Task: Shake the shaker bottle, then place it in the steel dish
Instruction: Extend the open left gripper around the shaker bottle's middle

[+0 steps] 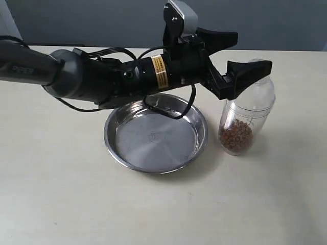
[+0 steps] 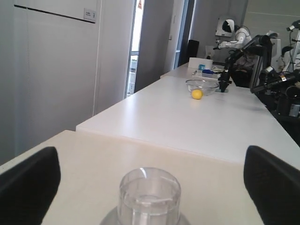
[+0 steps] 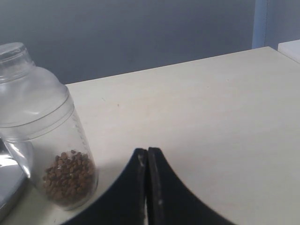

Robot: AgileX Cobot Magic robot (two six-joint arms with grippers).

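Note:
The shaker bottle (image 1: 246, 115) stands upright on the table just right of the steel dish (image 1: 156, 135), with reddish-brown pellets (image 1: 236, 136) at its bottom. My left gripper (image 1: 245, 53) reaches across above the dish, open wide, its fingers not yet around the bottle's top. In the left wrist view the clear cap (image 2: 149, 196) sits beyond the two spread fingers (image 2: 28, 183). In the right wrist view the bottle (image 3: 44, 136) stands to one side of my right gripper (image 3: 147, 152), which is shut on nothing. The right arm is not in the exterior view.
The dish is empty; a sliver of its rim (image 3: 7, 187) shows beside the bottle. Beyond the table edge in the left wrist view lie other white tables with a glass bowl (image 2: 201, 86), a yellow ball (image 2: 197, 94) and other robot arms (image 2: 243, 51).

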